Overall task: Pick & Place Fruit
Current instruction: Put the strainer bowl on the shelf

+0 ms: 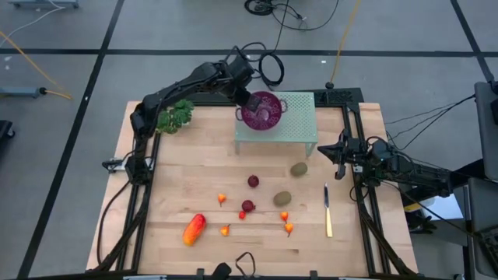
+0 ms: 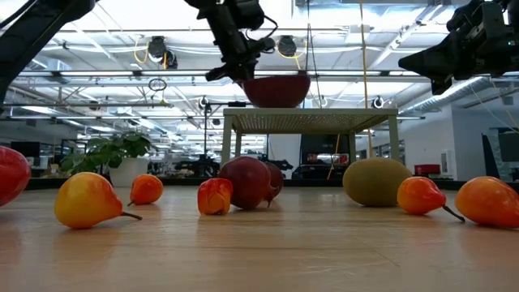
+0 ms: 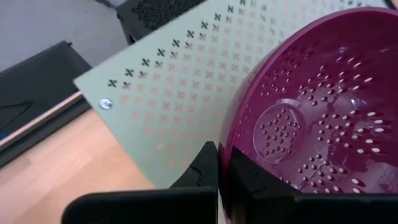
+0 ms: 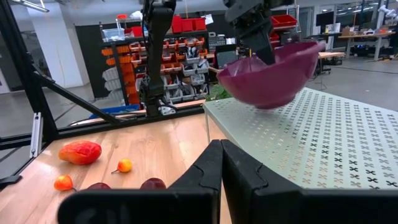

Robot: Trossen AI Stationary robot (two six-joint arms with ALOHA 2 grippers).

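High view: left gripper pinches the rim of a purple colander over the perforated stand. Right gripper, fingers closed on nothing, hangs at the desk's right edge. Fruit lies loose on the desk: the long orange-red piece angled diagonally, two ovals, two dark red balls, tiny bits.

Low view: colander tilted above the stand; the long piece cut off at left.

Left wrist view: fingers clamp the rim.

Right wrist view: fingers closed; dark balls half hidden behind them.
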